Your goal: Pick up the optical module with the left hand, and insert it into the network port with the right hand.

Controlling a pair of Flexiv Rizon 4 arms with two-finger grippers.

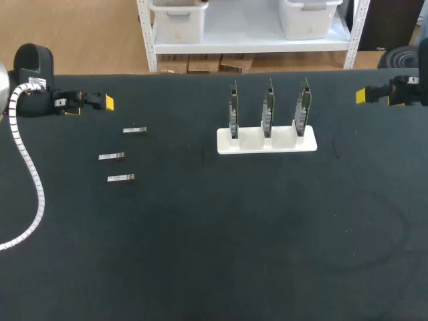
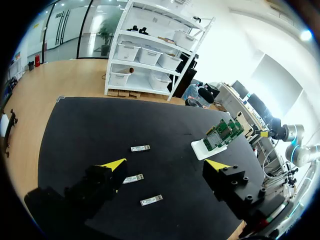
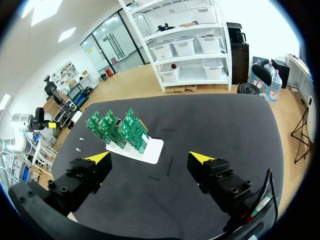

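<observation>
Three small silver optical modules lie at the table's left: one at the back (image 1: 135, 130), one in the middle (image 1: 112, 157), one nearest (image 1: 121, 178). A white stand (image 1: 267, 142) near the table's middle holds three upright green network cards (image 1: 267, 107). My left gripper (image 1: 91, 105) hovers open at the far left, behind the modules. In the left wrist view this gripper (image 2: 166, 165) is empty, with the modules (image 2: 140, 148) below and ahead of it. My right gripper (image 1: 364, 95) is at the far right edge. In the right wrist view it (image 3: 150, 158) stands open and empty, the cards (image 3: 117, 130) ahead.
The table (image 1: 214, 254) is covered in black cloth. A white corrugated cable (image 1: 30, 174) from my left arm loops over the table's left edge.
</observation>
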